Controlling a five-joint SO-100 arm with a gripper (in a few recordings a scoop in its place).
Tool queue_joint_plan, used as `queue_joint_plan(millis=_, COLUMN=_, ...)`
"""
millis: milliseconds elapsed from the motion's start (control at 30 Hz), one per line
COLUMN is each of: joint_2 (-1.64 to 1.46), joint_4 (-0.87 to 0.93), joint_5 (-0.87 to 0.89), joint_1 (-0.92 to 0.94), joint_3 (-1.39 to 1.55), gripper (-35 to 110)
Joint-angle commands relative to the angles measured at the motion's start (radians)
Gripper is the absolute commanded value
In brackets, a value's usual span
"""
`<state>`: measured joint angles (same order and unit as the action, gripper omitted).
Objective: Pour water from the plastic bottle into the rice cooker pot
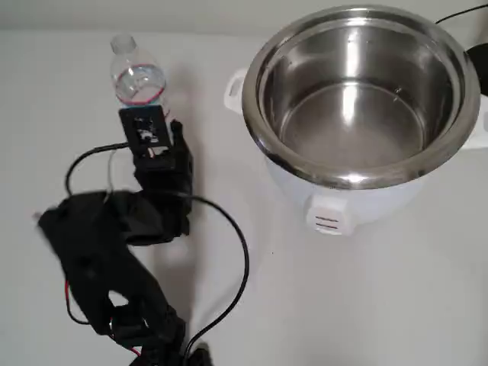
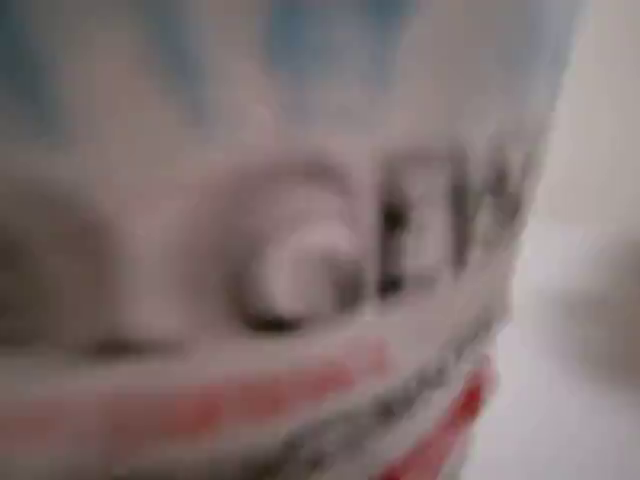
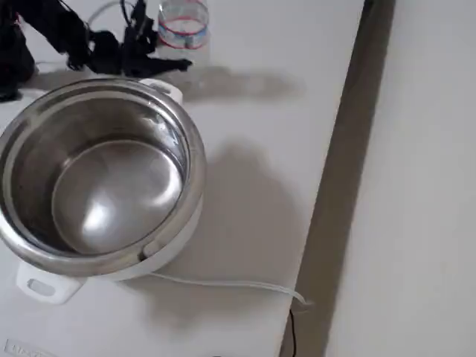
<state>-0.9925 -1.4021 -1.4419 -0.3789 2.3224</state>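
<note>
Low over table (image 1: 366, 305), black arm (image 1: 114, 252) reaches toward upright bottle (image 1: 137, 76); gripper (image 1: 149, 126) at its label, grip state unclear. Pot (image 1: 358, 99) well apart.

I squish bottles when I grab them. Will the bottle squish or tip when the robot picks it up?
Probably a bit squishy: the bottle has thin, clear, ribbed plastic walls. It looks small and slim beside the pot, so a sideways push could tip it. With no cap on, a hard squeeze or tilt might spill water.
</note>
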Motion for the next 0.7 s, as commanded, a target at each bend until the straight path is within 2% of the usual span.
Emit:
queue_joint_plan(millis=0, joint_2=0.166, joint_4=-0.078, joint_5=-0.044, joint_1=0.049, joint_3=-0.250, gripper=33)
queue_joint_plan(millis=333, joint_2=0.298, joint_4=0.037, joint_5=-0.127, joint_1=0.147, joint_3=-0.606, gripper=43)
queue_joint_plan(millis=667, joint_2=0.083, joint_4=-0.201, joint_5=-0.074, joint_1=0.055, joint_3=-0.179, gripper=44)
